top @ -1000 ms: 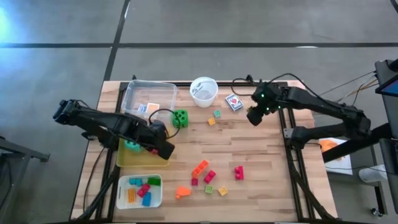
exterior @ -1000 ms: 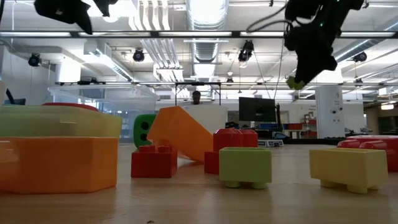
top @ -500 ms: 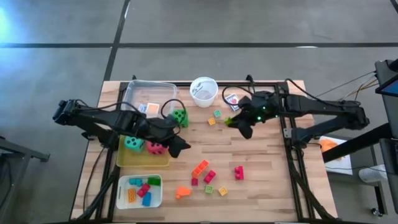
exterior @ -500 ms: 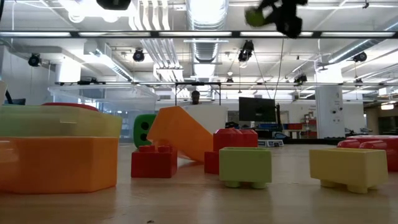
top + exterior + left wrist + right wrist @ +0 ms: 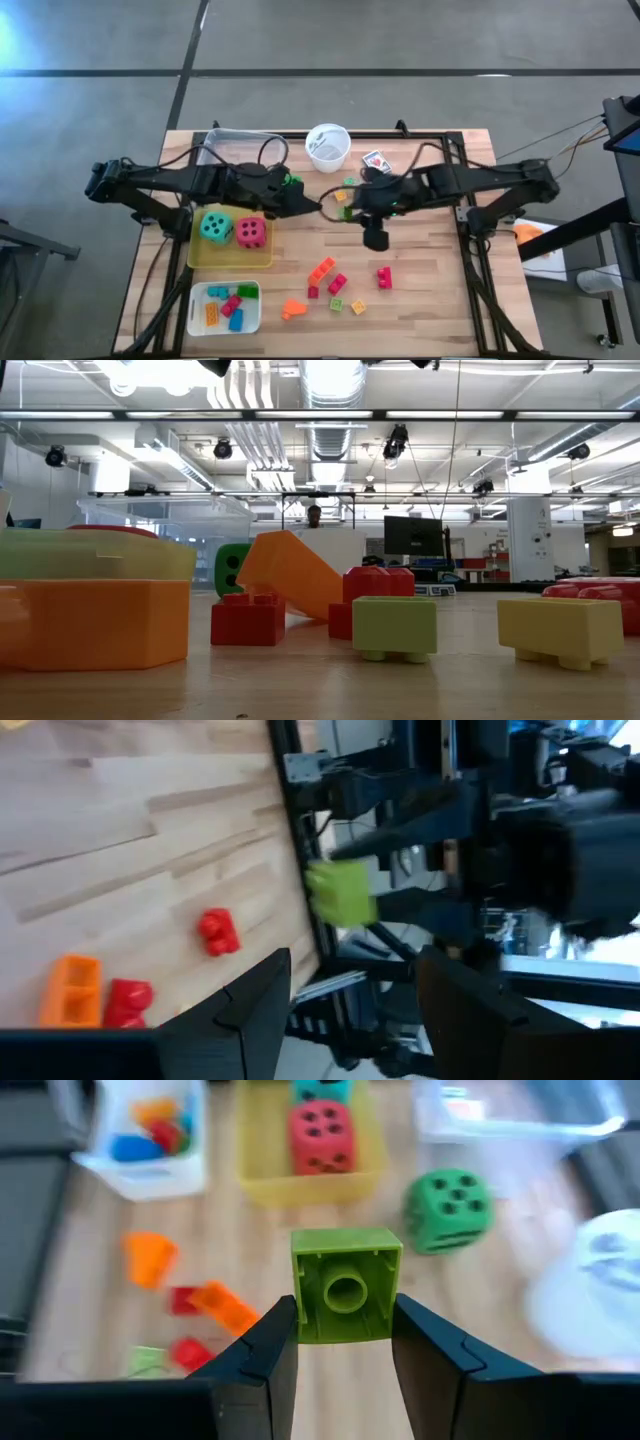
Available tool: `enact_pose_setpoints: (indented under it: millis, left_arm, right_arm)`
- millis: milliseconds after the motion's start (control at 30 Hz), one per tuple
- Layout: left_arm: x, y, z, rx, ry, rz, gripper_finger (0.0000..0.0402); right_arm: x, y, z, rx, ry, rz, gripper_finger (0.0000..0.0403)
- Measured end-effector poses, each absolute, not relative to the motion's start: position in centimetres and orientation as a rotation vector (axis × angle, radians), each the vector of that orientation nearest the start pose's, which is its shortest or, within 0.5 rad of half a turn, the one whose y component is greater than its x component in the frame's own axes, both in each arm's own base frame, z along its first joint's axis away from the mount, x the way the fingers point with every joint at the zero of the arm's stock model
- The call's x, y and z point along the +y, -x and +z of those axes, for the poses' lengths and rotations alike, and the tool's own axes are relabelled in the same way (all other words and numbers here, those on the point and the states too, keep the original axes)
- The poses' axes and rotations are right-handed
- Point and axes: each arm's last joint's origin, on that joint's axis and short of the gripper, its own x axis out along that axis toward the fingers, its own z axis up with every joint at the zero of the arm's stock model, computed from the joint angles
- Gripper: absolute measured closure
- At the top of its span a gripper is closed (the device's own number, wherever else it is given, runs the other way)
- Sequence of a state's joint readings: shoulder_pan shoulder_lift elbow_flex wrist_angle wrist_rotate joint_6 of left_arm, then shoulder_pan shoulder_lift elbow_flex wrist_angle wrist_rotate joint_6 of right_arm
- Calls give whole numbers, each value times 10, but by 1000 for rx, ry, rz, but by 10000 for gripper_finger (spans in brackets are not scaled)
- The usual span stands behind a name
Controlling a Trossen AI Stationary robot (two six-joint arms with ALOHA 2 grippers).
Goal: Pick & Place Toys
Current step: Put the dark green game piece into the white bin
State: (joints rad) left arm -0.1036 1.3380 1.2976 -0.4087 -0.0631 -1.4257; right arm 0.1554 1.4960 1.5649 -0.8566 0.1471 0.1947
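Note:
My right gripper (image 5: 346, 1342) is shut on a light green block (image 5: 346, 1285) above the table's middle; it also shows in the high view (image 5: 352, 205). My left gripper (image 5: 350, 1020) hangs open and holds nothing, close by (image 5: 316, 205), facing that green block (image 5: 340, 892). A teal die (image 5: 214, 227) and a red die (image 5: 251, 232) rest in the yellow tray (image 5: 230, 260). A green die (image 5: 449, 1208) sits on the table beside it. Loose blocks (image 5: 337, 283) lie toward the near edge, and a card pack (image 5: 375, 160) lies at the far side. My right gripper pinches the green block by two opposite sides (image 5: 300, 1290) between its two fingers. The block's hollow underside (image 5: 346, 1292) faces back toward the wrist. The fingers slant down from the table's right side. The block is lifted clear of the table.
A white cup (image 5: 327, 147) and a clear tray (image 5: 235, 150) stand at the far edge. A white tray (image 5: 224, 305) with several blocks sits at the near left. Two small blocks (image 5: 345, 190) lie under the grippers. The two grippers are close together over the table's middle.
My right gripper has carried the green block from beside the card pack up and toward the table's middle, turning as it went. My left gripper has risen from over the yellow tray, swung toward the middle and tipped up, uncovering the red die.

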Motion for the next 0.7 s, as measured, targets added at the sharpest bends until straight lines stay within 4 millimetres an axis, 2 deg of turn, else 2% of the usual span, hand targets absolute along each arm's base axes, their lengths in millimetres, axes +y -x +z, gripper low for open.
enact_pose_setpoints:
  millis: [300,533,700]
  left_arm:
    - [-31,-304,359,425,1376,264,199]
    - [-33,-314,353,448,1361,230,196]
    - [-27,-315,354,423,1365,242,169]
  right_arm:
    - [52,-334,393,799,55,-77,281]
    - [56,-337,404,802,90,-48,281]
    - [58,-339,405,798,78,-11,281]
